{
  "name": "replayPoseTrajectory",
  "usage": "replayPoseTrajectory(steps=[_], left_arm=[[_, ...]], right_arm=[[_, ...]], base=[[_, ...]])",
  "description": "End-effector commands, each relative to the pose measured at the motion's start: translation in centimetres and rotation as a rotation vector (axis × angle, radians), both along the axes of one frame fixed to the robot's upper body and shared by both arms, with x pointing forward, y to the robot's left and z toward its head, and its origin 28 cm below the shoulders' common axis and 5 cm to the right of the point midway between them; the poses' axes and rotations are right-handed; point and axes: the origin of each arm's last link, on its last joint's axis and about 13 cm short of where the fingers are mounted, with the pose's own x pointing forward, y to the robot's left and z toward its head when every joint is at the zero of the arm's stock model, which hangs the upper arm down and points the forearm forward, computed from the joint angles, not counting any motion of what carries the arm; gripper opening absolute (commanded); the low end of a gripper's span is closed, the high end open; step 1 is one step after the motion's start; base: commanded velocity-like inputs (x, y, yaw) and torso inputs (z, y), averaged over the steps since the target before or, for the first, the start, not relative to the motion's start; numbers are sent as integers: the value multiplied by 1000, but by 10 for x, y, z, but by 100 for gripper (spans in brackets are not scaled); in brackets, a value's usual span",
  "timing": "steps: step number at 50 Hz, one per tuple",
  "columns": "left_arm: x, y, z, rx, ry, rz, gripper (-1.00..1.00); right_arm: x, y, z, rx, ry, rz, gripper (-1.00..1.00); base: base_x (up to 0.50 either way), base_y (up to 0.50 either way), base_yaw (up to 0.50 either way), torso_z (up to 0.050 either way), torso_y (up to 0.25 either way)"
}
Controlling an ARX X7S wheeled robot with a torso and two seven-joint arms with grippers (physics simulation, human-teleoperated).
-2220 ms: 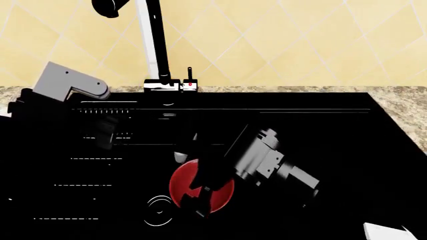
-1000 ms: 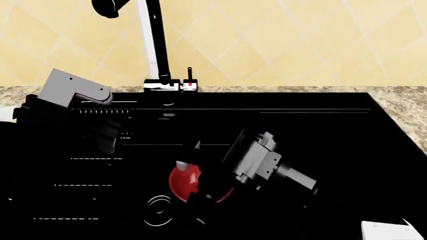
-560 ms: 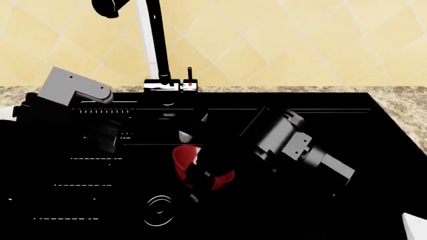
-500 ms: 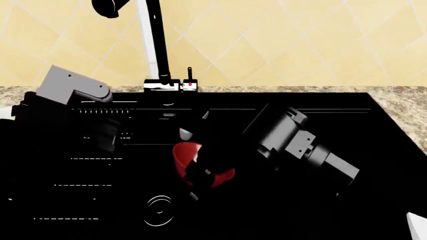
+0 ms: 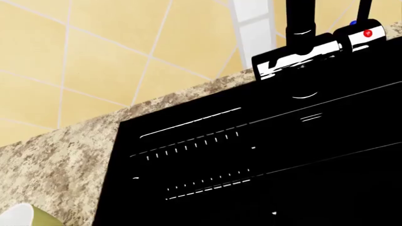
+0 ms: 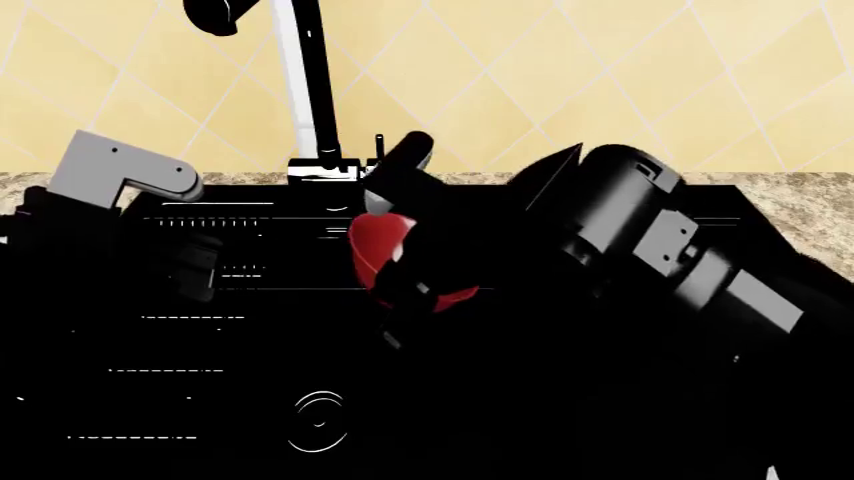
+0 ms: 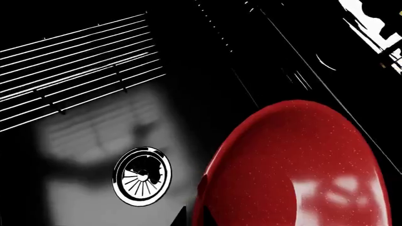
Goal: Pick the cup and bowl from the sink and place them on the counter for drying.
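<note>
The red bowl (image 6: 387,248) hangs tilted above the black sink (image 6: 561,400), close to the faucet base. My right gripper (image 6: 404,283) is shut on its rim. In the right wrist view the bowl (image 7: 295,169) fills the lower right of the frame, and a dark fingertip shows at its edge. The pale yellow cup (image 5: 22,218) shows only in a corner of the left wrist view, resting on the speckled counter (image 5: 69,160) beside the sink. My left arm (image 6: 120,172) hovers over the drainboard. Its jaws are lost against the black basin.
The tall faucet (image 6: 302,90) rises at the back, its base (image 5: 308,52) right by the lifted bowl. The drain ring (image 6: 318,420) lies in the basin floor, in front of the bowl. A yellow tiled wall backs the counter, and speckled counter (image 6: 807,205) runs to the right of the sink.
My right arm has lifted the bowl off the basin floor near the drain, up and back toward the faucet. The left arm has shifted slightly to the left.
</note>
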Motion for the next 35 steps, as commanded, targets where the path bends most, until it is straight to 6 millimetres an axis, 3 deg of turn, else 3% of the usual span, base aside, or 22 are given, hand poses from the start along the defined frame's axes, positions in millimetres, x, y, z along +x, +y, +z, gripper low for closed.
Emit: replayPoseTrajectory(steps=[1,11,24,35], left_arm=[[-2,1,-2,-2,4,0,100],[-2,5,-3,-4,7,-1,100],[-1,1,-8,-16,11,-2,100],[-2,-2,-9,-22,11,-12,100]], right_arm=[[-4,-12,43,-21,-121,-50,-100],[-19,-24,70,-99,-136,-125,-100],[-47,-51,87,-180,-105,-259,-100],[-66,-99,91,-256,-76,-465,-100]], base=[[0,0,0,0,0],[0,0,0,0,0],[0,0,0,0,0],[0,0,0,0,0]])
